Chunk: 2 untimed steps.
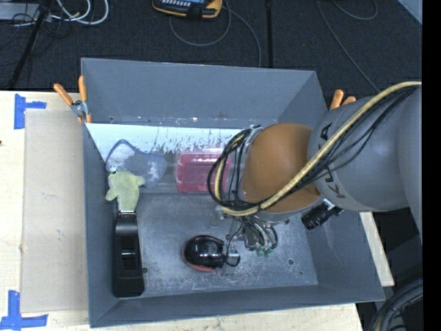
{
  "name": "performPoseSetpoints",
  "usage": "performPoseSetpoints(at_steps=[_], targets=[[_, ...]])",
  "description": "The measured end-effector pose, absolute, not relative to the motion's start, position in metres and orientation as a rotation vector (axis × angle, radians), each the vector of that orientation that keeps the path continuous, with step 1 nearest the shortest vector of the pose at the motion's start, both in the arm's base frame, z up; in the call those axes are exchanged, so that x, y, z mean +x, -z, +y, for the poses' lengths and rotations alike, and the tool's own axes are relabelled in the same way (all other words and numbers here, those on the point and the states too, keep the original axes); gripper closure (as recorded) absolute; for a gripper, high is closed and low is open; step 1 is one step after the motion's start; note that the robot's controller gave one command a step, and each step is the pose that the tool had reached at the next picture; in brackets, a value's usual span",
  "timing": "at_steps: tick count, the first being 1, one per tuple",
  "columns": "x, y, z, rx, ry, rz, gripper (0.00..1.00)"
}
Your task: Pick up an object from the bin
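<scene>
Bin (200,92) contents, referenced to the black rounded object (202,250) with a red underside on the front floor: black tape dispenser (127,257) left of it along the left wall, yellow-green cloth (124,188) and clear bag (142,164) behind-left, pink translucent box (195,173) behind. Gripper (234,250) sits low at the object's right end; I cannot tell how far it is open, or whether it touches. Bare floor lies right of it.

The arm (375,161) is a thick, rounded grey shell with black lettering near the wrist. A smooth orange-brown cover (275,164) domes the wrist. A pale yellow hose (358,109) runs along the arm, black cables (231,174) loop beside the cover, and the small metal gripper (240,245) carries thin wires
</scene>
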<state>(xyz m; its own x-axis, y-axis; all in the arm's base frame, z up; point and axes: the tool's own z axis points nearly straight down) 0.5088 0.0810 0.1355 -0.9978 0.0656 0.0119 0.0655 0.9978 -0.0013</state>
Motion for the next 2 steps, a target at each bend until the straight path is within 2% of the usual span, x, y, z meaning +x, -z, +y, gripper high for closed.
performPoseSetpoints(at_steps=[1, 2], targets=[[0.4969, -0.0721, 0.0769, -0.247, -0.005, -3.119, 0.00], [0.4943, -0.0708, 0.0829, -0.282, -0.002, -3.119, 1.00]])
